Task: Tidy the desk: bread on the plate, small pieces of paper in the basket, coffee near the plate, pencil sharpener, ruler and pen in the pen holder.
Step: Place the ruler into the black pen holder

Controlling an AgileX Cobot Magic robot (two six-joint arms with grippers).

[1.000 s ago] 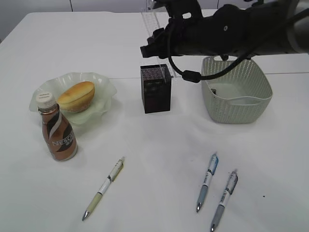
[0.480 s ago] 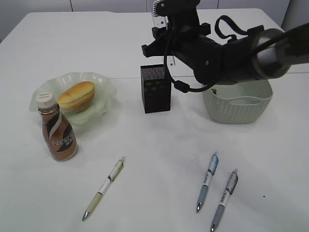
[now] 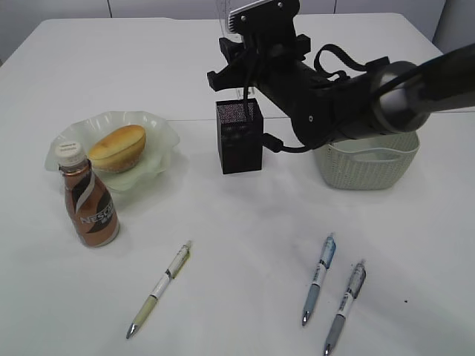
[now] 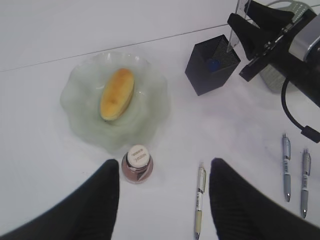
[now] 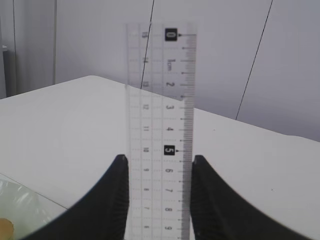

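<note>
— So, what's the right gripper (image 5: 157, 200) got up there?
— The flat clear plastic ruler (image 5: 160, 125) with the fine black markings, pinched edge to edge between its two black fingers and stood upright. It's poised over the small square black metal-mesh pen holder (image 3: 239, 136) — I'd say held on end like that so the ruler can go down through the narrow mouth.
— Is it in yet?
— From the left wrist view its lower end looks to be right at the rim, but whether it's dipped inside I can't tell.
— And the left gripper (image 4: 162, 192)?
— Unclenched, nothing between its fingers, hanging high above the white bench (image 3: 237, 245) over the brown-and-silver Nescafe coffee bottle (image 3: 87, 196).
— That bottle's placed already?
— Looks so — it stands just beside the pale green wavy-rimmed plate (image 3: 159, 144), and the oval golden bread bun (image 3: 117, 147) lies on the plate.
— What's left, then?
— Three pens lying loose near the front: a cream one (image 3: 159, 288), a blue one (image 3: 318, 279), a grey one (image 3: 345, 296). The grey-green perforated basket (image 3: 371, 159) sits behind the arm, mostly hidden.
</note>
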